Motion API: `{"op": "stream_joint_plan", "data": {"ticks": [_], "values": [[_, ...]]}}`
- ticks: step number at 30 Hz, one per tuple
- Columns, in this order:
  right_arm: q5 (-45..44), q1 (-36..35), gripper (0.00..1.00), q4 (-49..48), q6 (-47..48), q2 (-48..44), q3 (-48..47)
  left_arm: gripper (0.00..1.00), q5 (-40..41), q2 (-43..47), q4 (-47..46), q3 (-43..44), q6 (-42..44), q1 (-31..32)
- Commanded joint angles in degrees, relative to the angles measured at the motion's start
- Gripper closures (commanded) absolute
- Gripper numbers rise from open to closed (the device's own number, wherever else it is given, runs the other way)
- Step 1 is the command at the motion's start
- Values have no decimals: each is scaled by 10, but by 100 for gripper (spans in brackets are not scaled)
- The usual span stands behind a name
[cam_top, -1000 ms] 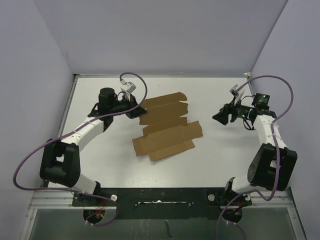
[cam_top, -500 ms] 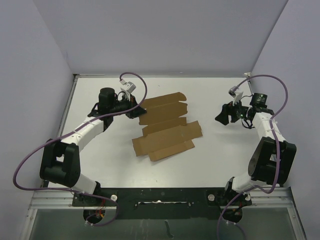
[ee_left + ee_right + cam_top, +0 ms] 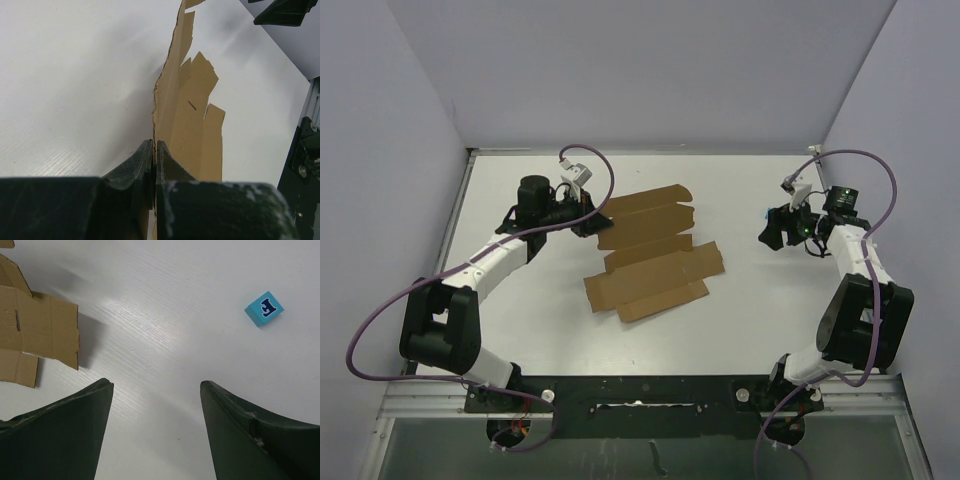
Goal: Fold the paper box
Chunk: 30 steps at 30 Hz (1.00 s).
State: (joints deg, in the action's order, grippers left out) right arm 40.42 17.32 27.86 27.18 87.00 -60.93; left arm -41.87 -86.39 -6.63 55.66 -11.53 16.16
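The paper box (image 3: 650, 255) is a flat brown die-cut cardboard sheet with flaps and slits, spread out on the white table (image 3: 740, 320) at the centre. My left gripper (image 3: 592, 222) is shut on the sheet's far left edge. In the left wrist view the two fingers (image 3: 142, 157) pinch the cardboard (image 3: 187, 115) between them (image 3: 154, 142). My right gripper (image 3: 767, 232) hovers to the right of the sheet, apart from it. Its jaws stand open (image 3: 156, 384) over bare table, with the sheet's right flaps (image 3: 30, 335) at the left of the right wrist view.
A small blue cube (image 3: 264, 308) with a dark letter lies on the table beyond the right gripper. Grey walls enclose the table at the back and both sides. The arm bases and a black rail (image 3: 640, 395) run along the near edge.
The right gripper has drawn back a little to the right, away from the cardboard, and its jaws have spread slightly wider. The left gripper and the sheet have not moved.
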Motion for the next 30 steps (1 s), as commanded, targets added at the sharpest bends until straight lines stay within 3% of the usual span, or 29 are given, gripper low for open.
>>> {"op": "stream_joint_plan", "data": {"ticks": [1, 8, 12, 17, 22, 25, 29, 30], "values": [[-23, 6, 28, -21, 1, -22, -28, 100, 2, 10, -18, 27, 5, -2], [-53, 10, 28, -38, -2, -12, -40, 100, 13, 13, -10, 27, 15, -2], [-154, -46, 27, -45, 24, 49, -80, 100, 18, 17, -9, 26, 19, -4], [-214, -45, 30, -34, -63, 161, -184, 100, 21, 15, -11, 26, 15, -8], [-247, -42, 35, -38, -118, 220, -217, 100, 21, 18, -14, 25, 14, -8], [-160, -40, 38, -20, -107, 196, -200, 100, 21, 15, -23, 22, 12, -12], [162, -48, 39, 6, -41, 118, -121, 100, 1, 8, -65, 14, -20, -27], [200, -60, 39, -9, -44, 100, -94, 100, -5, 7, -84, 9, -36, -32]]}}
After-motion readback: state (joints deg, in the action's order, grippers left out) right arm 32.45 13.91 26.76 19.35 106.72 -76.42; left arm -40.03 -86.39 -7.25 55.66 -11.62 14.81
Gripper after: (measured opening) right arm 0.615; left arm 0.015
